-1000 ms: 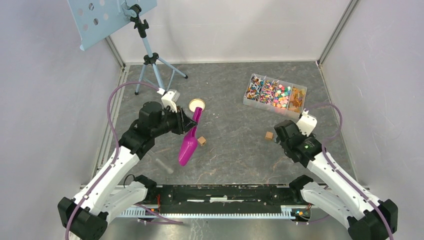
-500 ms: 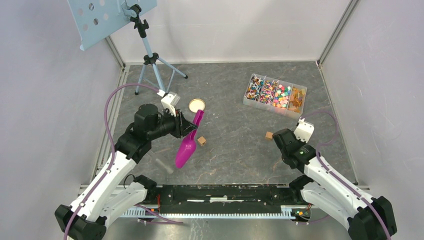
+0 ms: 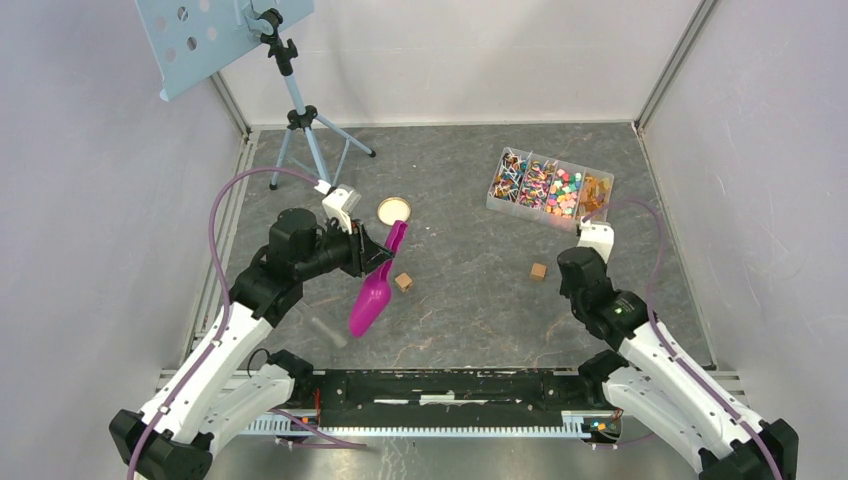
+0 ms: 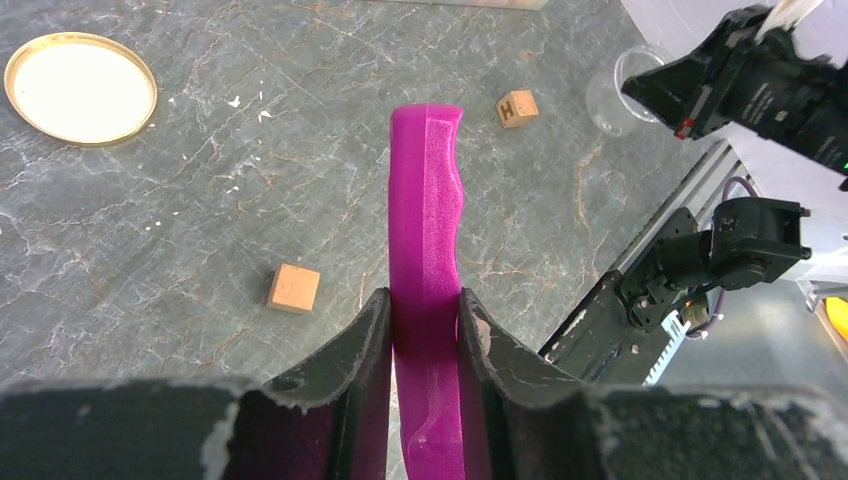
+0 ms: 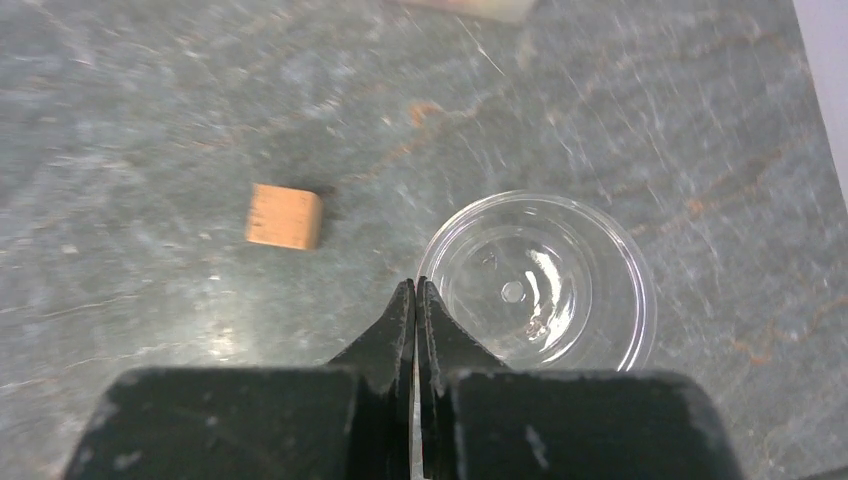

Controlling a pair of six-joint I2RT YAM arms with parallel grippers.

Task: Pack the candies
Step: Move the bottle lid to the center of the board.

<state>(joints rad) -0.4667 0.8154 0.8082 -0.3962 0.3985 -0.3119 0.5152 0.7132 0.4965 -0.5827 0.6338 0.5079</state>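
The candies fill a clear divided box at the back right of the table. My left gripper is shut on the handle of a magenta scoop, which hangs tilted above the table with its bowl toward the near edge. My right gripper is shut, its tips meeting on the left rim of an empty clear cup that stands on the table. One finger is outside the cup's wall and one inside. In the top view the right wrist hides the cup.
Two wooden cubes lie on the grey table, one next to the scoop and one left of the right wrist. A gold-rimmed lid lies behind the left gripper. A tripod with a blue plate stands at the back left.
My right gripper closed, and its wrist turned a little, almost in place. The left arm drew back a little with the scoop, then held still.
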